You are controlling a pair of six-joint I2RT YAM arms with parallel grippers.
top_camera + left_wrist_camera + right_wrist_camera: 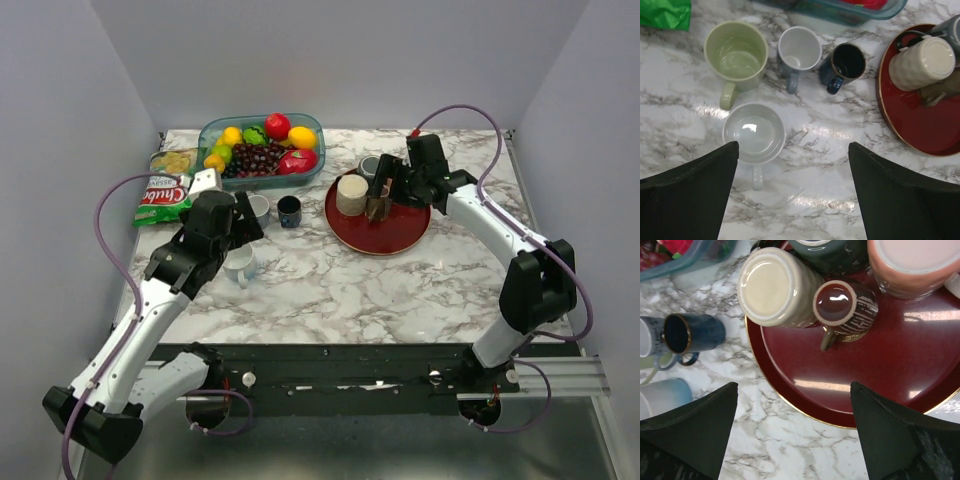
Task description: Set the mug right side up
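Top external: I see the brown mug standing bottom-up on the red plate, just beside a cream mug, with the right gripper above it. Left wrist: my left gripper is spread wide and empty over a white mug, well left of the plate. Right wrist: the right jaws gape wide over the plate, holding nothing, and the brown mug sits inverted just beyond them.

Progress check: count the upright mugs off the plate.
4, on the marble: green mug, grey mug, navy mug in a row; white mug nearer. None seem hidden.
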